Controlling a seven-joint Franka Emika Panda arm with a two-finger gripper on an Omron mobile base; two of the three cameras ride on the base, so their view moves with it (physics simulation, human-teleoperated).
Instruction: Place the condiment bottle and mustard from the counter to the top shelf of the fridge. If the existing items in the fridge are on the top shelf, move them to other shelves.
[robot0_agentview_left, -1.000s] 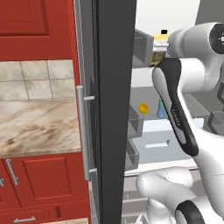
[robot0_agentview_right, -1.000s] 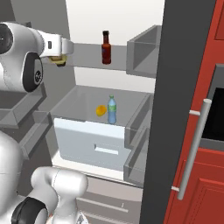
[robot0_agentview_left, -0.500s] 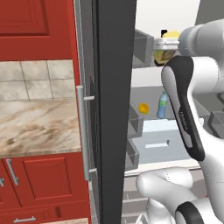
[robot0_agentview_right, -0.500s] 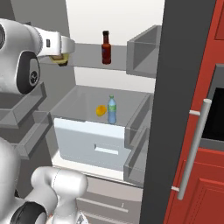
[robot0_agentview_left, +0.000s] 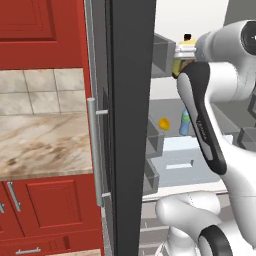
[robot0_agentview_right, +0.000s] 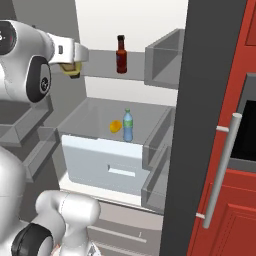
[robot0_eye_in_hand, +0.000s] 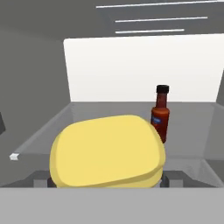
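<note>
On the far left of the left base view, the desk (robot0_agentview_left: 42, 142) is lying beige and marbled over red cabinets (robot0_agentview_left: 47, 210), with a tiled wall behind it. Beside it the fridge (robot0_agentview_left: 131, 125) is standing with its dark grey door swung out edge-on, the silver bar handle (robot0_agentview_left: 93, 150) running down its front. Inside, the top shelf (robot0_agentview_right: 100, 70) is carrying only the condiment bottle. At that shelf's left end the gripper (robot0_agentview_right: 70, 64) is reaching in with the mustard (robot0_eye_in_hand: 107, 151) sitting between its jaws; the jaws are standing spread wide about the squat yellow container, and they are holding it. In the hand view the mustard is held in the jaws at the front edge of the shelf, its flat yellow top facing the camera. To its right and farther back toward the white rear wall, the condiment bottle (robot0_agentview_right: 121, 54) is standing upright near the middle of the top shelf, apart from the mustard. One shelf lower, above the pale drawer (robot0_agentview_right: 107, 162), the orange-yellow fruit (robot0_agentview_right: 115, 126) is lying just left of the blue bottle (robot0_agentview_right: 128, 125), which is standing upright near that shelf's front edge. Grey door bins (robot0_agentview_right: 162, 57) are hanging at the right.
</note>
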